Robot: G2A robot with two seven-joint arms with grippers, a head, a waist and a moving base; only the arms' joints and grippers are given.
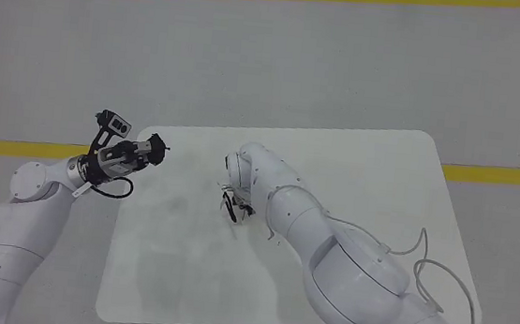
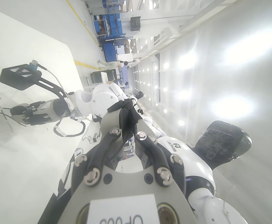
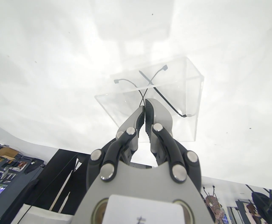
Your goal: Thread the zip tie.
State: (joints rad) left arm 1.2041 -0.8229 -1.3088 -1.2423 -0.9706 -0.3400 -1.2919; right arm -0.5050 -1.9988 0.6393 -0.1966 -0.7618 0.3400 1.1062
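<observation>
Right hand pinching zip tie, white table, grey floor

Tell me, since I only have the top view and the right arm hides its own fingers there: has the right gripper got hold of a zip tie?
Observer: Yes. In the right wrist view the right gripper is shut on a thin black zip tie.
Operator: Is that tie lying loose on the table?
Observer: No, it sits in a clear box, where a second zip tie lies across it.
Operator: And the left gripper, is it open to receive?
Observer: No. Its own wrist view shows the left gripper shut.
</observation>
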